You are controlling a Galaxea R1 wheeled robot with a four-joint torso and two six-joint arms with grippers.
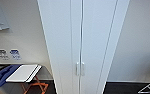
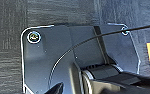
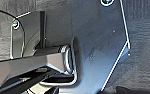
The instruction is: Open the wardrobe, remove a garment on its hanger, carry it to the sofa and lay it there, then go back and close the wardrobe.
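The wardrobe [image 1: 66, 45] stands straight ahead in the head view, tall, narrow and white. Both its doors are shut, meeting at a thin vertical seam. A pair of small white vertical handles [image 1: 80, 68] sits low on the doors, one on each side of the seam. The wrist views look down on dark carpet past the robot's own dark plate.
A white wall runs behind the wardrobe on both sides. At the lower left stands a small white-topped table [image 1: 23, 73] on orange legs [image 1: 34, 87], with a blue object [image 1: 2, 75] beside it. A thin metal frame [image 1: 149, 88] shows at the lower right on dark floor.
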